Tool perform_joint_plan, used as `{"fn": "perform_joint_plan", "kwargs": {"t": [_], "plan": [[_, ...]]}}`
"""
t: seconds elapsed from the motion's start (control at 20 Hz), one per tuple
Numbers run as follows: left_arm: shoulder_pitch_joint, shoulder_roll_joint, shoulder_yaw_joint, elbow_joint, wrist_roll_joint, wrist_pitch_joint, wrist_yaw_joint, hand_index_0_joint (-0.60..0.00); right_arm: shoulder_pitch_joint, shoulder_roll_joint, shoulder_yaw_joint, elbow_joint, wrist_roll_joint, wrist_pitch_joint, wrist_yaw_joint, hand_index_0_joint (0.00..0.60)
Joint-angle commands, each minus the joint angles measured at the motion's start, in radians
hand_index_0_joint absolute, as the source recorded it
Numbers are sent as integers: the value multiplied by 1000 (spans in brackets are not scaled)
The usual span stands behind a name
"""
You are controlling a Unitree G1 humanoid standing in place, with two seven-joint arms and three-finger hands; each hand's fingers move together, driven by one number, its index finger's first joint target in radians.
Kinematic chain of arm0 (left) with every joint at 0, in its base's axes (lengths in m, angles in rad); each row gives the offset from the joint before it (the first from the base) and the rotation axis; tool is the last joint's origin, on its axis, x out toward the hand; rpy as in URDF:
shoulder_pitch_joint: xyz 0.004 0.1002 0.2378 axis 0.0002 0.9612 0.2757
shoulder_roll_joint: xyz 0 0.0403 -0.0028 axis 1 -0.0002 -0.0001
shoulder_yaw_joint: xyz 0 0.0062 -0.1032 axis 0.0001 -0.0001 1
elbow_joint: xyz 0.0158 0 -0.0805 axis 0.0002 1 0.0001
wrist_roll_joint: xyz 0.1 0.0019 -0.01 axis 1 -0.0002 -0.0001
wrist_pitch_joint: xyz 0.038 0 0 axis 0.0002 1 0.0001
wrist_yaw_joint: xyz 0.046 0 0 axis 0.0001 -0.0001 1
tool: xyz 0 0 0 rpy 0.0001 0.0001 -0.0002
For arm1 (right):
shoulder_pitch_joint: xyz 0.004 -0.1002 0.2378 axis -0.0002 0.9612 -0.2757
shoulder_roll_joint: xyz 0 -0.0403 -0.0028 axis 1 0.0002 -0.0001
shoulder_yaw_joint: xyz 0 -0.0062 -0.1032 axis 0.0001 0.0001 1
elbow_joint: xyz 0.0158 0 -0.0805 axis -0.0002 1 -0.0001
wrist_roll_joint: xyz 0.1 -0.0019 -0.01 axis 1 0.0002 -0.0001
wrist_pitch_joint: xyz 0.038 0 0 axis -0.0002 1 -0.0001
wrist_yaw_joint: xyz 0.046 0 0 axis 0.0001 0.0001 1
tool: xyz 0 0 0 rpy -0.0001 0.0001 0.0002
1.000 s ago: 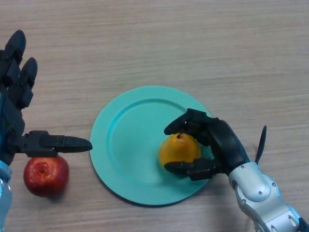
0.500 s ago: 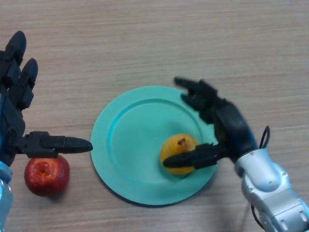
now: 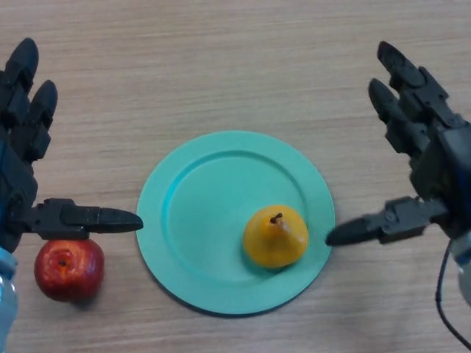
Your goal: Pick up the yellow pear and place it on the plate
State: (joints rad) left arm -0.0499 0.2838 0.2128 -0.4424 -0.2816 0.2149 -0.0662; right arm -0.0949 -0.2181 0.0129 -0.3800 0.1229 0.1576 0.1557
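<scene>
Right hand [image 3: 434, 173] let go of pear [image 3: 274, 237] (now on plate [image 3: 191, 220]), fingers [image 3: 401, 81] spread, pulled back.

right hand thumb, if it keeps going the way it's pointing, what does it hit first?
Probably the plate rim: the right hand has its thumb aimed toward the view's left, tip beside the plate's edge. Beyond that lies the yellow pear. The thumb's height above the table is unclear, so it might pass over the rim.

A red apple [image 3: 68, 268] sat on the light wood-grain worktop [image 3: 221, 66] near its lower left corner as seen from the head camera. The fruit rested with its stem hollow facing up, a small dark spot showing in the middle of its top. Fine horizontal streaks ran across the worktop's pale brown surface, and the apple cast a soft shadow beneath it.
</scene>
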Motion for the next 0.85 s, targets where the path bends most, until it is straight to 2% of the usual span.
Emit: {"fn": "perform_joint_plan", "kwargs": {"t": [0.05, 0.4, 0.85], "plan": [[-39, 30, 55, -59, -35, -99, 11, 0, 8, -33, -86, -115, 1, -53, 16, 0], [-66, 40, 44, -70, -25, -53, 0, 0, 61, -36, -118, -172, -43, -40, 24, 0], [-85, 49, 42, -46, -15, -52, -6, 0, 53, -36, -99, -175, -68, -18, 63, 0]]}}
